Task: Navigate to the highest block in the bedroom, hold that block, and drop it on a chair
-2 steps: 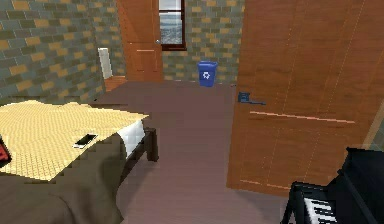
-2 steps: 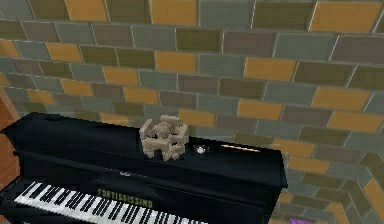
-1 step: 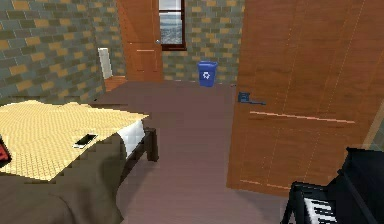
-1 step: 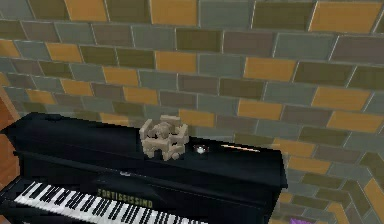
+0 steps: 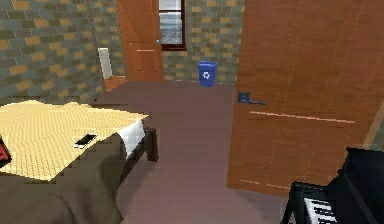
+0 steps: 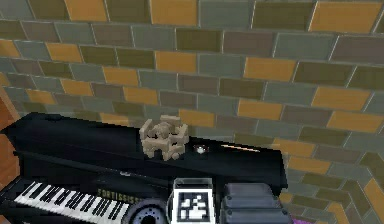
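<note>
Item: pale tan block [image 6: 162, 137], a knobbly cluster of interlocked bars, standing on the flat top of a black piano [image 6: 70, 140], about midway along the top and nearer its back edge, where it meets the brick wall [image 6: 200, 60]. A small round silvery fitting [image 6: 200, 149] lies just beside it, toward the arm side view's right. Step in hand, as judged: navigation is done and the reach for the block is starting; grasp and chair drop are not yet done. Gripper [image 6: 150, 211]: a dark rounded body low over the keyboard [image 6: 70, 198], left of a white marker square [image 6: 193, 205]; the bottom edge cuts it off, its fingers are not made out, and whether it grasps anything cannot be told. Next move, as judged: raise the arm to the level of the piano top, extend it across the front edge to the block, and avoid knocking the block toward the wall. Hard to make out: the block's exact form and how it rests. Also in the room, forward view: bed [image 5: 40, 185] with a phone [image 5: 85, 140] near its foot edge, blue bin [image 5: 207, 73], wooden door [image 5: 300, 90].
</note>
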{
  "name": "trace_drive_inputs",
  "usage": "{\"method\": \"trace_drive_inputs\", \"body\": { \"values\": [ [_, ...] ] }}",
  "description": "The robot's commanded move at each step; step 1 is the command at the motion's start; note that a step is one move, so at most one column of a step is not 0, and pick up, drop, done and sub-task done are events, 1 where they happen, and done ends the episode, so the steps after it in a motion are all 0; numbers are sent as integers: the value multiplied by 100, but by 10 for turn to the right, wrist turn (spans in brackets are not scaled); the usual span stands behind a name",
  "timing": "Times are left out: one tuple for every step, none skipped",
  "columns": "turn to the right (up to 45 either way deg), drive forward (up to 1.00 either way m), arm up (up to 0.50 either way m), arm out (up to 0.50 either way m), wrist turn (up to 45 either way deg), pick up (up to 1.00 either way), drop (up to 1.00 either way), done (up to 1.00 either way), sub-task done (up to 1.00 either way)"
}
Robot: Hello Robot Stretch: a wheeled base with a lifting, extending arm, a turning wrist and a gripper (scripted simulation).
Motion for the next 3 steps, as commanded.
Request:
{"method": "trace_drive_inputs", "body": {
  "values": [
    [0,0,0,36,0,0,0,0,0],
    [0,0,0,0,450,0,0,0,0],
    [0,0,0,0,450,0,0,0,0]
  ]
}}
